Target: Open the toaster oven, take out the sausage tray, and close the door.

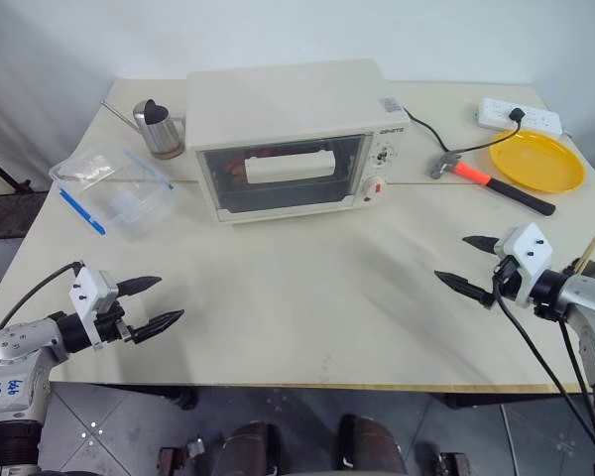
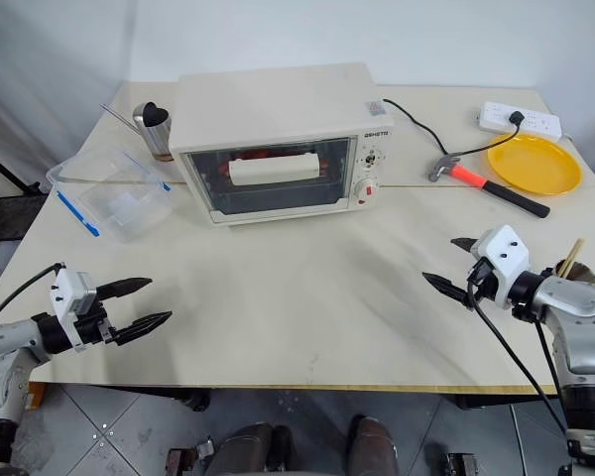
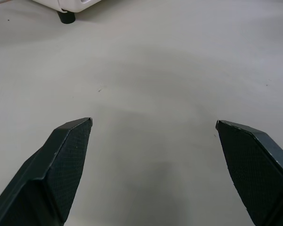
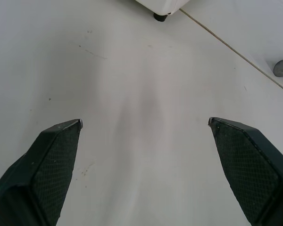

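Cream tabletop [image 1: 307, 297] against a pale wall; the toaster oven [image 1: 293, 139] sits at its far middle, door [image 1: 283, 174] shut. Left end effector [image 1: 159, 302] and right end effector [image 1: 466, 263] hover low over the near corners, both angled inward, jaws spread wide and empty.

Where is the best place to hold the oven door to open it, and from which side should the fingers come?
Probably the long white bar handle across the upper part of the door. It lies horizontal and stands out from the glass, so fingers could come from the front, one above and one below it. Both the left gripper and right gripper are open and empty.
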Action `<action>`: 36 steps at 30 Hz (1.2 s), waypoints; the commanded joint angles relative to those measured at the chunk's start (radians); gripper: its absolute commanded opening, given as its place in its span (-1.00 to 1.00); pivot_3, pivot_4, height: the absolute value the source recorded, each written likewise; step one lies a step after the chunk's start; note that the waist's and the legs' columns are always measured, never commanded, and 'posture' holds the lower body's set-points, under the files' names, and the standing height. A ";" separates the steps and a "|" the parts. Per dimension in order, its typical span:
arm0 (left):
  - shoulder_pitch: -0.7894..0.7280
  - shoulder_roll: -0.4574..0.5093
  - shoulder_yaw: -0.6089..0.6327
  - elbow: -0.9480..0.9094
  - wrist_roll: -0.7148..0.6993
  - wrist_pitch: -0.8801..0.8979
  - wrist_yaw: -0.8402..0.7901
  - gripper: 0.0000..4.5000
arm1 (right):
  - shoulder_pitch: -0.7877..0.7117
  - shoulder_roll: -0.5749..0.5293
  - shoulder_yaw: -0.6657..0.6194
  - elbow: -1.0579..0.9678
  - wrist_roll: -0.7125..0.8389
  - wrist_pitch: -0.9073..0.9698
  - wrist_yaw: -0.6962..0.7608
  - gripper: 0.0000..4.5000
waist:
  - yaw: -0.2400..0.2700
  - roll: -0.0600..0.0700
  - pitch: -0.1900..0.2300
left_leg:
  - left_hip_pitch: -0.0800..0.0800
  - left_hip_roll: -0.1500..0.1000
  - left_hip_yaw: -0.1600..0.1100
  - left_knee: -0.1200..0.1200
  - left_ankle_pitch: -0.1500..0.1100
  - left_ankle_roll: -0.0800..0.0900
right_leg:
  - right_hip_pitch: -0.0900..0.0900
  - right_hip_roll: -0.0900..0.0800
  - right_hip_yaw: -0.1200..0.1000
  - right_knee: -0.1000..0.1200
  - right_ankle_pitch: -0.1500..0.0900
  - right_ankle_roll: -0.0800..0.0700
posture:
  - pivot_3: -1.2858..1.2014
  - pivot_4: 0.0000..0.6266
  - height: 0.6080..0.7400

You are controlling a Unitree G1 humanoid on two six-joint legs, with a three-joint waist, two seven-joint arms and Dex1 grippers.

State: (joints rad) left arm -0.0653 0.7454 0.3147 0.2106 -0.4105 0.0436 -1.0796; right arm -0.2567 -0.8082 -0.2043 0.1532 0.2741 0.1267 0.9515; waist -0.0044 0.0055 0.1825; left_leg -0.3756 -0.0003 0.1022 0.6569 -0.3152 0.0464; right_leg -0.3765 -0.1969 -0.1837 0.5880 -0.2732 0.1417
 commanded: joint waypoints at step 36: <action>-0.139 -0.090 0.146 -0.293 -0.259 0.205 0.200 0.98 | -0.937 0.403 0.299 0.553 -0.068 -0.137 0.333 1.00 | -0.029 -0.001 0.003 | -0.001 0.002 -0.002 0.004 -0.001 -0.002 | 0.000 0.004 0.001 0.003 0.000 0.000 | 0.03 -0.52 1.00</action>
State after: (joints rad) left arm -0.2073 0.6520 0.4313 -0.0350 -0.6420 0.2483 -0.8890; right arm -1.1592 -0.4166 0.1100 0.7390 0.1811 0.0055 1.2570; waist -0.0330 0.0042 0.1850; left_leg -0.3764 0.0020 0.1005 0.6611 -0.3159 0.0444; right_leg -0.3770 -0.1933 -0.1825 0.5912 -0.2732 0.1416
